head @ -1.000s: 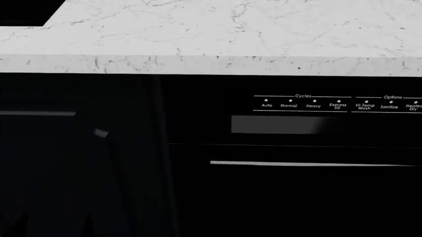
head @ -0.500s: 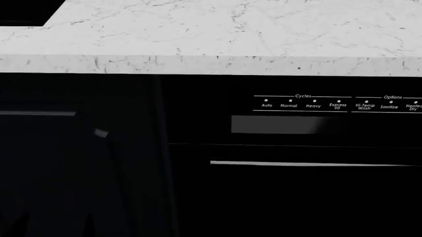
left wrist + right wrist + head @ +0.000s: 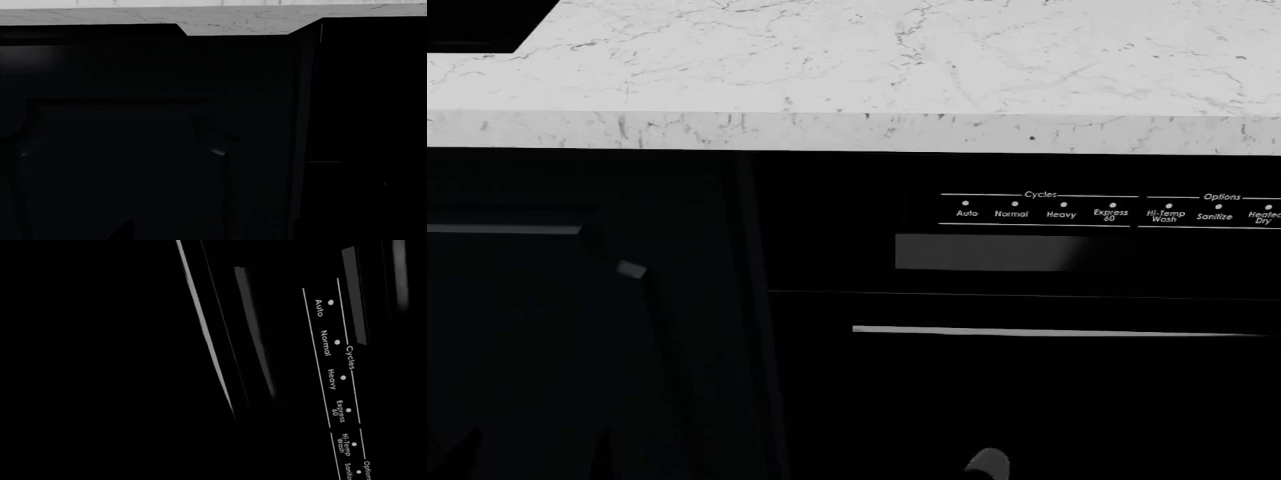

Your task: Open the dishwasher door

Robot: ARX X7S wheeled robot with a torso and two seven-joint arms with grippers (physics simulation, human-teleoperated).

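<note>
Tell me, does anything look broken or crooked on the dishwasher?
Nothing stands out. The dishwasher door sits shut and flat, its silver handle runs straight and level, and the Cycles and Options labels are tidy. Only a small pale tip peeks in below.

The door (image 3: 1028, 400) is glossy black with a silver handle (image 3: 1054, 331), white labels (image 3: 1041, 212); the counter (image 3: 868, 70) is grey-veined white marble.
</note>
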